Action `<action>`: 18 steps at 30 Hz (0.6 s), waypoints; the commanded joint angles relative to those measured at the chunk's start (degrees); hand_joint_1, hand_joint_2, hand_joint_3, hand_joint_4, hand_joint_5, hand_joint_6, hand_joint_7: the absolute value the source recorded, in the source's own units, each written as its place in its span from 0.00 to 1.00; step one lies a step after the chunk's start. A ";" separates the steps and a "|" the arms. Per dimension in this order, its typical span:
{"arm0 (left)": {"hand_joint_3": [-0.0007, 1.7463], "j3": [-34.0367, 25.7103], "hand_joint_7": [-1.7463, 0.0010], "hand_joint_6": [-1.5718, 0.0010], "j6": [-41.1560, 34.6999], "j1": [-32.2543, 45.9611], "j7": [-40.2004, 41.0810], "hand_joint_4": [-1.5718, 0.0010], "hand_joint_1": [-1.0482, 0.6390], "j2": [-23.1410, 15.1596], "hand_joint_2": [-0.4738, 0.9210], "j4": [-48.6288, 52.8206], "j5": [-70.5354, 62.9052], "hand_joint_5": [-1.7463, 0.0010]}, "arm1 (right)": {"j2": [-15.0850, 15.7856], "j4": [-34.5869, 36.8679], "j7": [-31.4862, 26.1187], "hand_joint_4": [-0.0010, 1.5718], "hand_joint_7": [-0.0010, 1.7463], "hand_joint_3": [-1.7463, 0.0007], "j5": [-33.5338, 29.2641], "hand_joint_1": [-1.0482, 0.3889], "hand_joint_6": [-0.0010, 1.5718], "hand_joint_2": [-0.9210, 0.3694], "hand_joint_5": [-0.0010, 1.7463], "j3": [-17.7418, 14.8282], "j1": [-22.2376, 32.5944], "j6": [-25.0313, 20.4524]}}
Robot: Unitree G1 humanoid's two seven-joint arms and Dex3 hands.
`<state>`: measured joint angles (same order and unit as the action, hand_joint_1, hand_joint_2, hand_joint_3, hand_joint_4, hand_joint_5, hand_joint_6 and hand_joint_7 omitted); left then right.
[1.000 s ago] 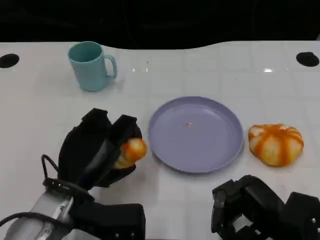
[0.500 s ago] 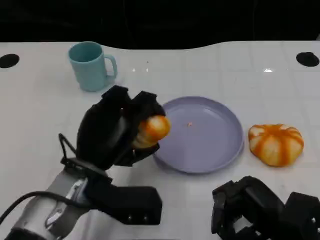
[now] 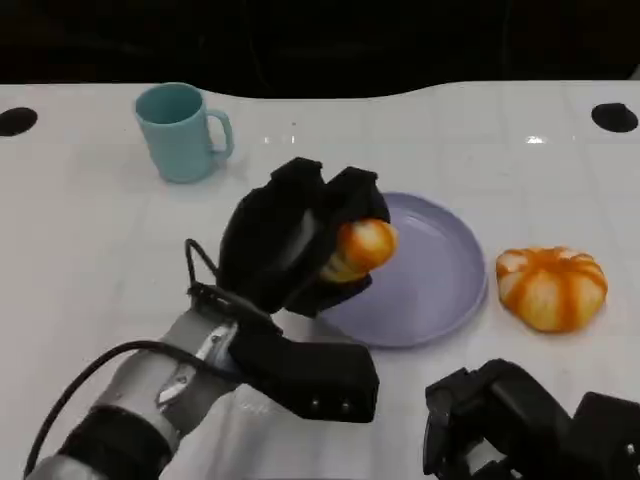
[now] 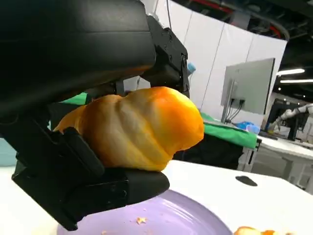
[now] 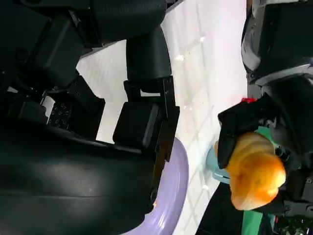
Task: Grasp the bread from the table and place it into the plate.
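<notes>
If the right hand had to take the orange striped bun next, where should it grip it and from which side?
Judging by shape, across the bun's widest part, coming from above. It is a low rounded dome lying flat on the table, apart from the plate, with bare table on its other sides for fingers to close. The right hand lies just in front of it; the left hand holds the bread.

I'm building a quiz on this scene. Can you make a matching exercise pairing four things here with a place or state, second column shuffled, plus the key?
Things:
1. bread
2. plate
3. mug
4. right hand

Places or states:
A. stands on the table at the far left
B. held in the left hand, above the plate's left rim
C. low at the table's near edge, holding nothing
D. lies on the table, nothing on it but a crumb

Pairs: 1-B, 2-D, 3-A, 4-C
</notes>
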<state>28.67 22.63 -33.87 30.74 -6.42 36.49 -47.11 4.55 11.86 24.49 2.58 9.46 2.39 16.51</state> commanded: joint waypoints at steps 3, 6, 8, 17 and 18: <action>0.74 1.91 0.00 0.58 -0.65 -4.56 0.52 0.44 0.51 2.63 0.58 5.87 -0.44 0.00 | 0.26 -0.90 -0.20 0.98 0.60 0.23 0.30 0.00 1.00 0.63 0.73 0.11 0.48 -0.14; 0.74 2.43 0.00 0.57 -0.50 -5.98 1.33 0.44 0.52 3.93 0.57 9.08 -0.37 0.00 | 0.05 -0.77 -0.44 0.98 0.60 0.23 0.24 0.00 1.00 0.63 0.73 0.14 0.44 -0.08; 0.74 2.75 0.00 0.56 -0.64 -6.88 1.86 0.43 0.52 4.43 0.59 10.70 -0.54 0.00 | 0.00 -0.44 -0.55 0.98 0.60 0.22 0.04 0.00 1.00 0.64 0.73 0.21 0.34 0.68; 0.52 3.53 0.25 0.60 -0.95 -9.59 -2.61 0.51 0.47 4.76 0.75 14.01 0.95 0.00 | -0.12 -0.19 -0.81 0.99 0.60 0.22 0.06 0.00 1.00 0.64 0.73 0.59 0.40 1.45; 0.43 3.54 0.39 0.61 -1.29 -9.67 -4.28 0.55 0.45 4.50 0.80 13.46 1.16 0.01 | -0.15 -0.10 -0.90 0.99 0.60 0.22 0.02 0.00 1.00 0.64 0.73 0.61 0.35 1.62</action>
<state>32.06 22.00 -41.95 30.01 -1.16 50.53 -46.89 4.33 11.78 24.01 2.50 10.17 2.40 17.52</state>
